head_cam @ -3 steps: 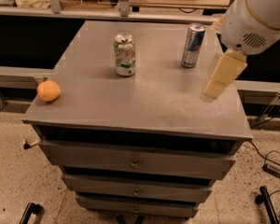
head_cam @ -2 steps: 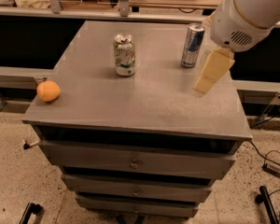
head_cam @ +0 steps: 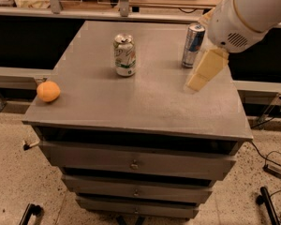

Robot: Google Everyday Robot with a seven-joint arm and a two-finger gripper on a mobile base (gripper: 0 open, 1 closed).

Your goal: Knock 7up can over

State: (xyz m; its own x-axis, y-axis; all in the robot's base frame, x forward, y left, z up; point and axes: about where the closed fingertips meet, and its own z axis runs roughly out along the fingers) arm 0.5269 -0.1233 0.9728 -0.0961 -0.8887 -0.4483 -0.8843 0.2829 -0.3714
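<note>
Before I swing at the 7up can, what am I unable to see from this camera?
- Pincer, over the right side of the cabinet top, just in front of the blue can: one view cannot show whether it touches the top.
- Arm: cut off by the top and right edges.
- Blue can: right edge hidden behind the arm.
- 7up can: far side hidden by its own body.

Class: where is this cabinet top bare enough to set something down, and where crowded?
Bare: the front strip of the cabinet top between orange and gripper; also between 7up can and blue can. Crowded: far right, gripper beside blue can.
</note>
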